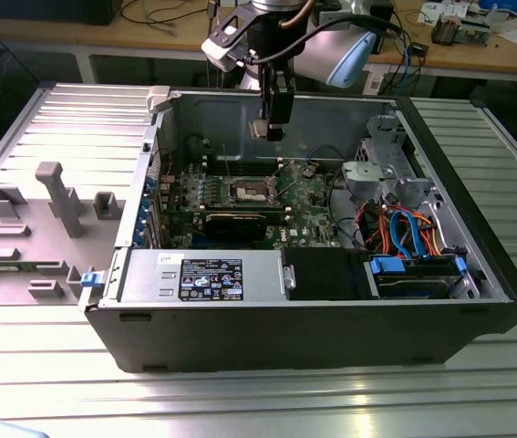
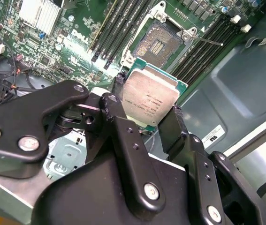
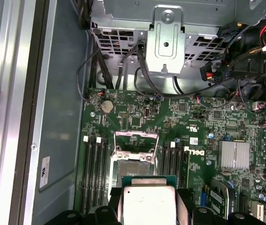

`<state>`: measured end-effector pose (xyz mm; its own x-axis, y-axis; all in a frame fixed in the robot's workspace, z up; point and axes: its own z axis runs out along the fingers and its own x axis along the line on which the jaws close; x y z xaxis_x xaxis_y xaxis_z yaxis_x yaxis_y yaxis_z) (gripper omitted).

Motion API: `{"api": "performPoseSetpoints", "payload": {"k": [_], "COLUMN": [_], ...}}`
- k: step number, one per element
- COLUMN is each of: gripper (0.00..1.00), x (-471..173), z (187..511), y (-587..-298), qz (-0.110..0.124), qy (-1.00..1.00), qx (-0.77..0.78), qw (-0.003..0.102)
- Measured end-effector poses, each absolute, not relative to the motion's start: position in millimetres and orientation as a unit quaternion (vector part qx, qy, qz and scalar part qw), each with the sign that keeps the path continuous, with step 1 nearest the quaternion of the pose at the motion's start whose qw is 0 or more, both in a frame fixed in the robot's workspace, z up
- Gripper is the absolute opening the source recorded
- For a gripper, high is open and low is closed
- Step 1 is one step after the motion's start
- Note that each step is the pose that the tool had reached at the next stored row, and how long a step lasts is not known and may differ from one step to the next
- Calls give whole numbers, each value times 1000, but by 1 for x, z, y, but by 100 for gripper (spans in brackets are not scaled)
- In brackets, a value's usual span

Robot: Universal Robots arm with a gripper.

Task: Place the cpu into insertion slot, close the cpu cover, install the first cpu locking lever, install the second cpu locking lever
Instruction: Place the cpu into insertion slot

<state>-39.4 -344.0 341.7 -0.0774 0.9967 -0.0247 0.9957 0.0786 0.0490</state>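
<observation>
My gripper [image 1: 268, 130] hangs over the open computer case, shut on the cpu [image 2: 149, 96], a silver-topped square chip on a green carrier, also in the first wrist view [image 3: 149, 204]. Black fingers [image 2: 115, 112] press its two opposite edges. Below it on the green board lies the insertion slot [image 3: 134, 167], a dark square with a metal rim, uncovered; it also appears in the second wrist view [image 2: 159, 43] and the exterior view [image 1: 248, 190]. The cpu cover [image 3: 136, 142], a thin silvery frame, stands swung up at the slot's far side. A thin wire lever [image 2: 209, 41] sticks out beside the slot.
Long black memory slots [image 3: 95, 164] flank the socket on both sides. A silver heatsink [image 3: 233, 154] and a metal drive cage [image 3: 165, 42] with cable bundles [image 1: 404, 228] stand nearby. A black graphics card [image 1: 240, 224] and power supply [image 1: 203, 274] sit toward the case front.
</observation>
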Motion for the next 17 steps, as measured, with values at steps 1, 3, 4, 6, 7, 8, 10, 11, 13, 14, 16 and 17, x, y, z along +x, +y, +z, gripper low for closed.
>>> {"api": "performPoseSetpoints", "payload": {"k": [1,3,4,6,7,8,10,11,13,14,16,17], "gripper": [54,54,54,54,54,54,54,54,54,54,54,54], "x": [-39,-39,-39,-39,-39,-39,-39,-39,-39,-39,-40,-40], "z": [342,342,342,342,342,342,342,342,341,340,338,338], "y": [-344,-344,-344,-344,-344,-344,-344,-344,-344,-344,-344,-344], "qz": [10,10,10,10,10,10,10,10,10,9,9,9], "qy": [733,733,733,733,733,733,733,733,732,730,725,724], "qx": [679,680,680,680,680,680,680,680,680,683,688,689], "qw": [26,26,26,26,26,26,26,26,26,26,26,26]}}
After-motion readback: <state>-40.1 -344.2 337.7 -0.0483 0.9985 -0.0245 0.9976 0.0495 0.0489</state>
